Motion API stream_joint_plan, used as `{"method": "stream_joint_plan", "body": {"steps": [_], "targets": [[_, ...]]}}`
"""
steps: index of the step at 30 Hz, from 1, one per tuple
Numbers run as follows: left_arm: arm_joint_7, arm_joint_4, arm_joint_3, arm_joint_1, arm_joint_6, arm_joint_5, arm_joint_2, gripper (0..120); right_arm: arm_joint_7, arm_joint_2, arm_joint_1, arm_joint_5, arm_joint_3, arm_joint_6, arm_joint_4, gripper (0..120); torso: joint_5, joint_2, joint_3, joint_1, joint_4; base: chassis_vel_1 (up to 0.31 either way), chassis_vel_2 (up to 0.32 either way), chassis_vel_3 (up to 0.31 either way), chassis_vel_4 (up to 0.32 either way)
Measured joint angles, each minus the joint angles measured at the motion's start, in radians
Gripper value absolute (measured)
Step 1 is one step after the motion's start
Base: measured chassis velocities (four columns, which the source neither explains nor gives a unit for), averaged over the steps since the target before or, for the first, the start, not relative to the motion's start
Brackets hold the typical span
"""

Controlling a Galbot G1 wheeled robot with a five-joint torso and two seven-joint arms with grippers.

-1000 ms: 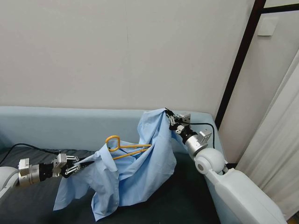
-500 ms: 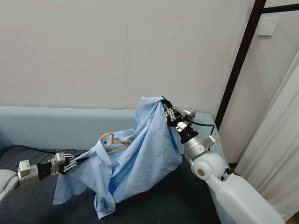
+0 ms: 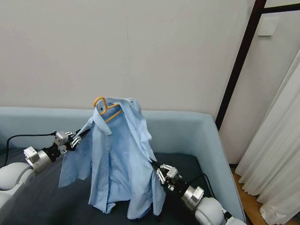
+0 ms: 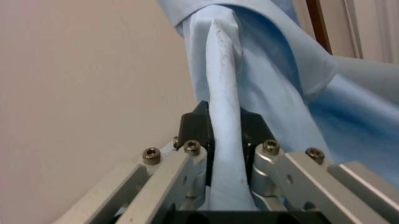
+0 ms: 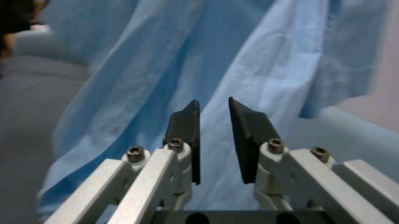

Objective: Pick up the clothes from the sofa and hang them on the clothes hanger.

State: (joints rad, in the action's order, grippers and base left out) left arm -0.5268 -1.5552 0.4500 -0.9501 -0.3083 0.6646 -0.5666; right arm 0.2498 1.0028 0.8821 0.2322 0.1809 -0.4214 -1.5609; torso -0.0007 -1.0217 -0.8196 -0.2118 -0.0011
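Shirt is up now. A second ago it sagged in a heap between the two tools, low over the seat. Now it hangs full length from the yellow hanger, collar at the top, hem just off the cushion.

Left tool has risen and still pinches a fold of blue cloth at the shoulder/sleeve. The left wrist view shows the pads pressed onto that strip, with the rest of the shirt fanning out above and beyond the tool. I can't tell whether the hanger arm is in that pinch too, or what else carries the hanger.

Right tool has let go. It was clamped on the cloth high by the sofa back, and it now sits low, about halfway down the shirt's side edge, away from the left tool. In the right wrist view its jaws are spread, with the cloth hanging just ahead of them and nothing between them.

My read: the garment is on the hanger and lifted off the sofa, so pick and drape look done. All visible support runs through the left pinch, so a slip there would drop it.

No table here. The sofa has a pale blue back and arm and a dark seat under both tools. A black cable trails behind the left tool. Beyond them is a plain off-white wall. Past the right tool stand a dark door frame and a white curtain.
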Motion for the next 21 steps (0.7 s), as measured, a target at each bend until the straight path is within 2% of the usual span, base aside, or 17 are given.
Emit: {"method": "stream_joint_plan", "body": {"steps": [3,4,6,8,9,12,13,14,15,16,17,19,21], "targets": [[0.017,-0.023,0.008,0.0,-0.009,0.009,0.029,8,0.203,-0.001,-0.038,0.063,-0.007,-0.049,0.04,35,0.0003,0.0,0.0,0.0,0.0,0.0,0.0,0.0,0.0],[0.017,-0.023,0.008,0.0,-0.009,0.009,0.029,8,0.203,-0.001,-0.038,0.063,-0.007,-0.049,0.04,35,0.0003,0.0,0.0,0.0,0.0,0.0,0.0,0.0,0.0],[0.021,-0.034,0.016,-0.006,-0.01,0.016,0.041,8,0.261,0.003,-0.06,0.138,-0.023,-0.067,0.04,43,0.0001,0.0,0.0,0.0,-0.0001,0.0,0.0,0.0,0.0],[0.022,-0.045,0.027,-0.02,-0.011,0.021,0.052,8,0.17,0.01,-0.094,0.218,-0.017,-0.062,-0.004,52,0.0002,0.0,0.0,0.0,-0.0004,0.0,0.0,0.0,0.0],[0.022,-0.045,0.027,-0.02,-0.011,0.021,0.052,8,0.17,0.01,-0.094,0.218,-0.017,-0.062,-0.004,52,0.0002,0.0,0.0,0.0,-0.0004,0.0,0.0,0.0,0.0],[0.017,-0.066,0.036,-0.048,-0.012,0.021,0.058,8,-0.131,0.031,-0.156,0.239,0.013,0.019,-0.069,65,-0.0001,0.0,0.0,0.0,0.0003,0.0,0.0,0.0,0.0],[0.016,-0.071,0.036,-0.055,-0.012,0.02,0.058,8,-0.189,0.036,-0.171,0.241,0.019,0.043,-0.078,68,-0.0001,0.0,0.0,0.0,0.0003,0.0,0.0,0.0,0.0],[0.016,-0.071,0.036,-0.055,-0.012,0.02,0.058,8,-0.189,0.036,-0.171,0.241,0.019,0.043,-0.078,68,-0.0001,0.0,0.0,0.0,0.0003,0.0,0.0,0.0,0.0],[0.013,-0.083,0.037,-0.074,-0.011,0.013,0.053,8,-0.272,0.047,-0.199,0.254,0.034,0.088,-0.091,77,-0.0001,0.0,0.0,0.0,0.0002,0.0,0.0,0.0,0.0],[0.013,-0.083,0.037,-0.074,-0.011,0.013,0.053,8,-0.272,0.047,-0.199,0.254,0.034,0.088,-0.091,77,-0.0001,0.0,0.0,0.0,0.0002,0.0,0.0,0.0,0.0],[0.011,-0.095,0.037,-0.093,-0.008,-0.001,0.039,8,-0.324,0.056,-0.223,0.275,0.054,0.131,-0.101,84,-0.0002,0.0,0.0,0.0,-0.0002,0.0,0.0,0.0,0.0],[0.009,-0.104,0.037,-0.11,-0.006,-0.01,0.024,8,-0.359,0.066,-0.238,0.281,0.075,0.162,-0.105,93,-0.0001,0.0,0.0,0.0,-0.0003,0.0,0.0,0.0,0.0],[0.006,-0.108,0.036,-0.117,-0.006,-0.013,0.017,8,-0.372,0.073,-0.243,0.28,0.083,0.173,-0.103,96,0.0001,0.0,0.0,0.0,-0.0002,0.0,0.0,0.0,0.0]]}}
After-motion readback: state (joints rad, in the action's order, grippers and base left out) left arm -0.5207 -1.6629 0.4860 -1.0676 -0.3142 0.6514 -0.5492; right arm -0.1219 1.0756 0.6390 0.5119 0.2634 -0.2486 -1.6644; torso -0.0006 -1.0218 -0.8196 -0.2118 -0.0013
